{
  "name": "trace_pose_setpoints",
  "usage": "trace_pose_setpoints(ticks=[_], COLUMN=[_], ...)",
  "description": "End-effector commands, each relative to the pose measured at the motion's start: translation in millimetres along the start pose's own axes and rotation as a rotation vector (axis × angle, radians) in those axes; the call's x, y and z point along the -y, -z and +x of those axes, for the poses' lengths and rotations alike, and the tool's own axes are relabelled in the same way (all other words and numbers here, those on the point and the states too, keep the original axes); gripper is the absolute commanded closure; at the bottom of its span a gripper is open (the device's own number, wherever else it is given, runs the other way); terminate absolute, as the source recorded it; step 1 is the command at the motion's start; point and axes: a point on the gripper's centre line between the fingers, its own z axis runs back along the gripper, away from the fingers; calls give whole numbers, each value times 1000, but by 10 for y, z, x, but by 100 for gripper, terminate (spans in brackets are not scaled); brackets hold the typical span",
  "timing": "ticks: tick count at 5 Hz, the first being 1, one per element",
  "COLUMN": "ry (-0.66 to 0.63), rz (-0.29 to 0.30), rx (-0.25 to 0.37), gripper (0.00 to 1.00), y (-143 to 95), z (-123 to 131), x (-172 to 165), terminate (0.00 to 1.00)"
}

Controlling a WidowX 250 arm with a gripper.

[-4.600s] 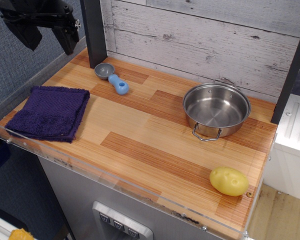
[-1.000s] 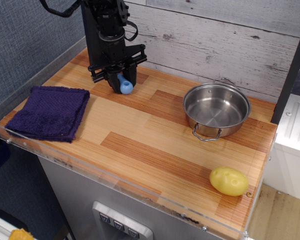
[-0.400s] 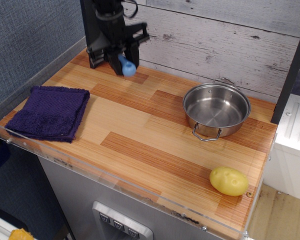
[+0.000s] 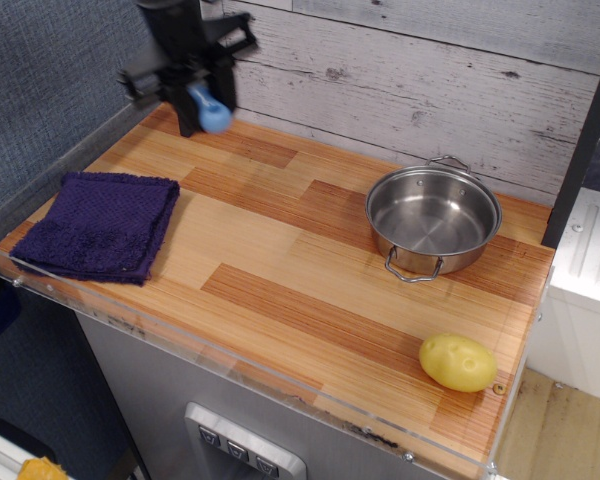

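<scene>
My black gripper (image 4: 202, 105) hangs above the back left corner of the wooden counter (image 4: 280, 260), shut on a blue-handled scoop (image 4: 212, 112). Only the scoop's blue handle end shows between the fingers; its grey bowl is hidden by the gripper. The scoop is lifted clear of the wood. Below and to the left lies a folded dark purple cloth (image 4: 100, 225).
A steel pot (image 4: 433, 220) with two loop handles stands at the back right. A yellow potato (image 4: 458, 362) lies near the front right corner. A clear rim (image 4: 230, 365) edges the counter front. A whitewashed plank wall (image 4: 430, 70) runs behind.
The gripper came down on the scoop, closed on it, lifted it off the counter and has now carried it up and to the left.
</scene>
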Motion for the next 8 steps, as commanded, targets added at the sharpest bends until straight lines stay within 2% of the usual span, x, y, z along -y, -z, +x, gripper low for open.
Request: trace_pose_setpoints(ticks=[1, 3, 4, 7, 8], ry=[10, 29, 16, 72, 97], rz=[-29, 16, 49, 112, 119], rx=[53, 45, 18, 20, 2], gripper=[100, 100, 100, 100, 100], y=[-393, -320, -180, 183, 313], z=[67, 39, 5, -41, -91], x=[-487, -879, -1062, -1325, -1339], terminate=[0, 0, 0, 0, 0])
